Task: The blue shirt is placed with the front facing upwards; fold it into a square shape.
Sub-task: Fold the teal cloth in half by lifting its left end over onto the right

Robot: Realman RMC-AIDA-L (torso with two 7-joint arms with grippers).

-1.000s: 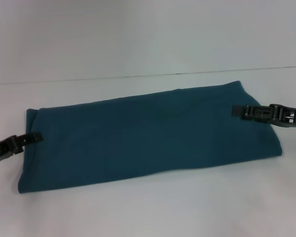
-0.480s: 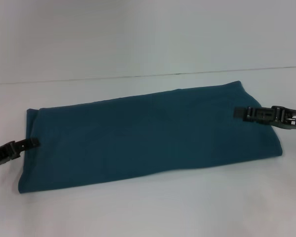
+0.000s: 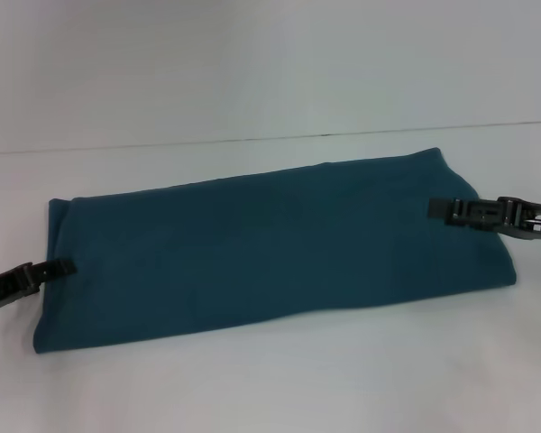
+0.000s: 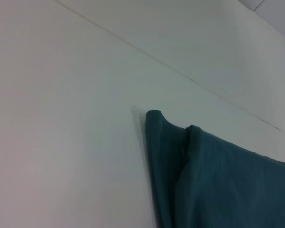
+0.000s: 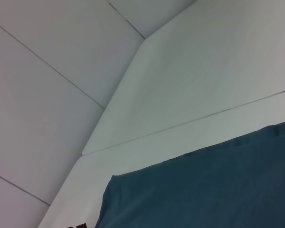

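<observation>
Since a second ago the left gripper (image 3: 65,266) has slid lower along the shirt's (image 3: 270,248) left edge; shirt lies folded long on the table (image 3: 270,379); right gripper (image 3: 437,208) over its right end; neither grip can be told.

Work surface — white table (image 3: 270,379) lying bare in front of and behind the blue shirt (image 3: 270,244), offering free passage along both long edges. The shirt, a long folded band, is occupying the middle. Left gripper (image 3: 61,267) is sitting at its left end, right gripper (image 3: 437,209) reaching over its right end — both short ends obstructed. White tabletop (image 3: 270,63) is continuing past a seam on the far side.
</observation>
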